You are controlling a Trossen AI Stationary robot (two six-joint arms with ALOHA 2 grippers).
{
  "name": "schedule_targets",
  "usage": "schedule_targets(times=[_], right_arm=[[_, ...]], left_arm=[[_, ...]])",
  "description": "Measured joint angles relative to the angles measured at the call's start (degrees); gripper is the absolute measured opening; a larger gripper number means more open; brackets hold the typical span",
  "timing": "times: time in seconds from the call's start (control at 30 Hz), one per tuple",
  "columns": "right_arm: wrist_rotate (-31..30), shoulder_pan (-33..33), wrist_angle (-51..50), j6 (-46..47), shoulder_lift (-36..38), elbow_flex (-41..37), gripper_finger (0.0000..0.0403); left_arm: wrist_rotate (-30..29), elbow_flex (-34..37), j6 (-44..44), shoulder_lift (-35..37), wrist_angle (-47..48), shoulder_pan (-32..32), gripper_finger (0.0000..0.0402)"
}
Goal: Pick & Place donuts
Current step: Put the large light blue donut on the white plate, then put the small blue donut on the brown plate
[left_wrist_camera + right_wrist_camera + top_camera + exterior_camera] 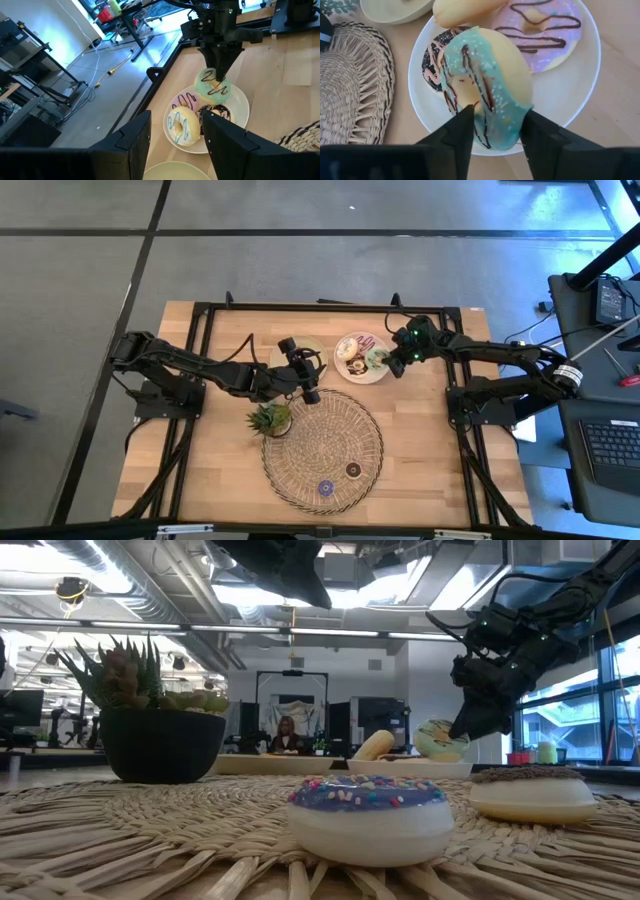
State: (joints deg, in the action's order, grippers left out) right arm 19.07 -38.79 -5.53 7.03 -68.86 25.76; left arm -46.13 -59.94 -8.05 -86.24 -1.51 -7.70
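Note:
A small white plate (pixel 352 372) near the table's far edge holds several donuts: pink with brown drizzle (pixel 545 20), dark with pink drizzle (pixel 431 55), white with blue drizzle (pixel 179 125) and green-iced with brown drizzle (pixel 485 75). My right gripper (pixel 495 112) is shut on the green one. A purple donut (pixel 326 487) and a brown donut (pixel 353 470) lie on the round woven mat (pixel 300 442). My left gripper (pixel 308 392) hangs open and empty over the mat's far edge, beside a pale plate (pixel 300 352). My right gripper pinches the green donut between its two fingers (pixel 457 132) across the ring's edge (pixel 492 127) nearest the gripper. The fingers come from above, pointing down (pixel 217 75). The donut sits tilted over the plate, icing toward the wrist camera. Whether its far edge rests on the other donuts cannot be told.
A small spiky plant in a dark pot (pixel 270 418) stands at the mat's left edge, close to my left gripper. Black frame rails (pixel 330 308) run along the table's far edge. Bare wood (pixel 430 450) lies right of the mat.

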Motion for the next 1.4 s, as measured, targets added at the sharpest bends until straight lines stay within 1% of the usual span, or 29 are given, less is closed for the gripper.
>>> schedule_targets(times=[0.1, 0.17, 0.27, 0.33, 0.57, 0.7, 0.83, 0.97, 1.07, 1.13, 1.2, 1.27, 1.4], right_arm=[[-1.56, 0.00, -0.01, 0.19, 0.00, 0.00, 0.0171], [-4.48, 0.00, -0.01, 0.76, 0.00, 0.00, 0.0181], [-9.23, 0.00, -0.08, 1.27, 0.00, 0.00, 0.0188], [-10.47, 0.00, -0.06, 0.08, 0.00, 0.00, 0.0190], [-10.64, 0.00, 0.04, -0.90, 0.00, 0.13, 0.0190], [-10.38, 0.16, 0.02, -0.85, 0.31, 1.56, 0.0190], [-7.01, 3.72, 2.17, -5.61, 1.85, 2.35, 0.0190], [-7.72, 9.54, 5.46, -7.41, 3.45, 2.56, 0.0190], [-8.05, 14.90, 6.99, -8.86, 3.88, 2.58, 0.0190], [-8.04, 19.41, 7.80, -9.03, 3.87, 2.58, 0.0190], [-8.79, 23.78, 8.84, -9.03, 3.87, 2.58, 0.0190], [-12.19, 27.61, 8.82, -8.72, 3.87, 2.58, 0.0190], [-21.29, 33.05, 8.80, -7.23, 3.74, 2.58, 0.0190]], left_arm=[[0.63, 0.00, 0.00, 0.00, -0.01, 0.00, 0.0172], [1.55, 0.00, 0.00, 0.00, -0.01, 0.00, 0.0173], [2.94, 0.00, 0.00, 0.00, -0.01, 0.00, 0.0173], [3.39, 0.00, 0.00, 0.00, -0.01, 0.00, 0.0171], [3.43, 0.00, -0.04, 0.00, -0.01, 0.02, 0.0169], [3.43, 0.00, -0.11, 0.00, 0.04, 0.00, 0.0169], [4.02, -0.02, 0.45, 0.02, 0.69, 0.00, 0.0169], [6.62, -0.02, 1.45, 0.04, 1.34, 0.00, 0.0169], [11.38, -0.02, 2.29, 0.04, 1.87, 0.00, 0.0169], [16.60, -0.02, 2.91, 0.04, 1.87, 0.00, 0.0169], [23.13, -0.02, 2.90, 0.04, 1.88, 0.00, 0.0169], [30.05, -0.02, 2.90, 0.04, 1.84, 0.00, 0.0169], [43.05, -0.02, 3.02, -0.50, 1.44, -0.50, 0.0169]])
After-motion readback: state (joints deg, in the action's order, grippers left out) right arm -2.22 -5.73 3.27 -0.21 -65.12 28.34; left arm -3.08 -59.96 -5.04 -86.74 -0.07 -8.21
